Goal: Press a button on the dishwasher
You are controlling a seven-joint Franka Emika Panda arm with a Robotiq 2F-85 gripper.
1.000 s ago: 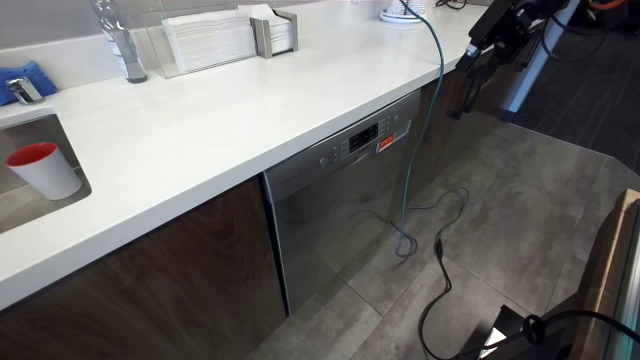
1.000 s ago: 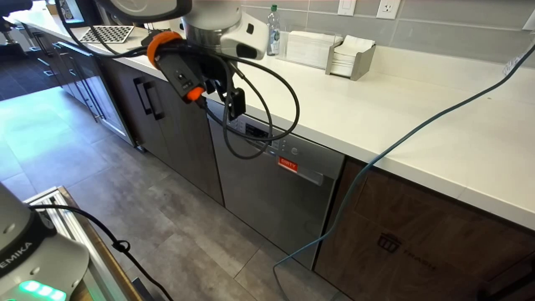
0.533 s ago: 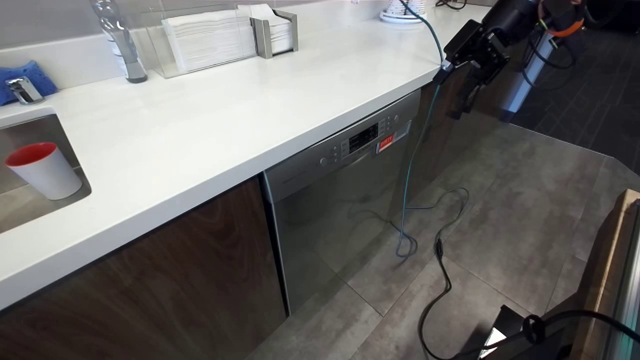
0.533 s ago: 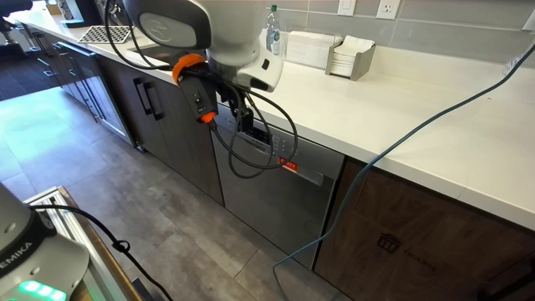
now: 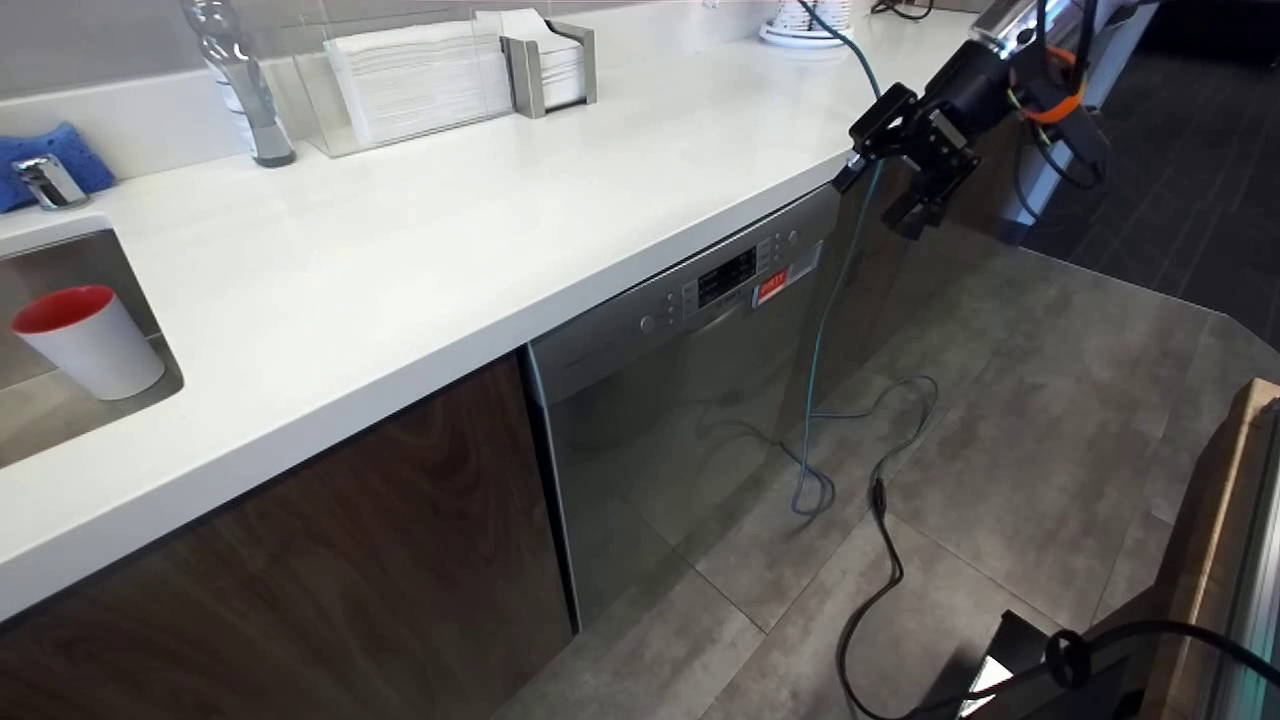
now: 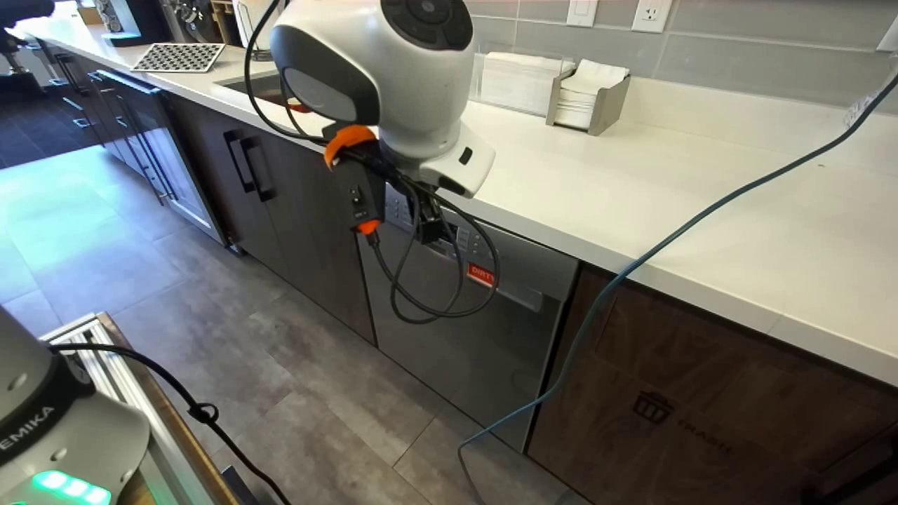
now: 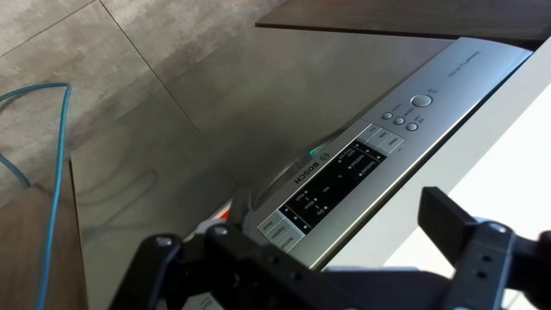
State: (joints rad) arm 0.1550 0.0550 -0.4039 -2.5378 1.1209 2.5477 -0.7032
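Observation:
The dishwasher point(image 5: 680, 430) has a grey steel front below the white counter; it also shows in an exterior view point(image 6: 449, 337). In the wrist view its control strip point(image 7: 430, 125) runs diagonally, with a black display point(image 7: 333, 187). Flat labelled buttons point(image 7: 282, 230) sit at both ends of the display, and a round button point(image 7: 421, 101) lies farther along. My gripper point(image 5: 877, 202) is open and empty, beyond the strip's far end in that exterior view. In an exterior view the gripper point(image 6: 429, 228) is partly behind cables. In the wrist view the open fingers point(image 7: 338, 204) frame the strip's lower part, apparently without touching.
The white counter point(image 5: 420, 260) edge overhangs just above the control strip. A red DIRTY label point(image 5: 771, 286) is on the dishwasher. A teal cable point(image 5: 858, 230) hangs down near the gripper. Napkin holders point(image 5: 430, 80) and a bottle point(image 5: 245, 90) stand on the counter. A cup point(image 5: 90, 345) sits in the sink.
The arm and gripper have moved toward the dishwasher: leftward in an exterior view, rightward and down in an exterior view from elsewhere. The gripper has tilted and stays open. The dishwasher looks unchanged.

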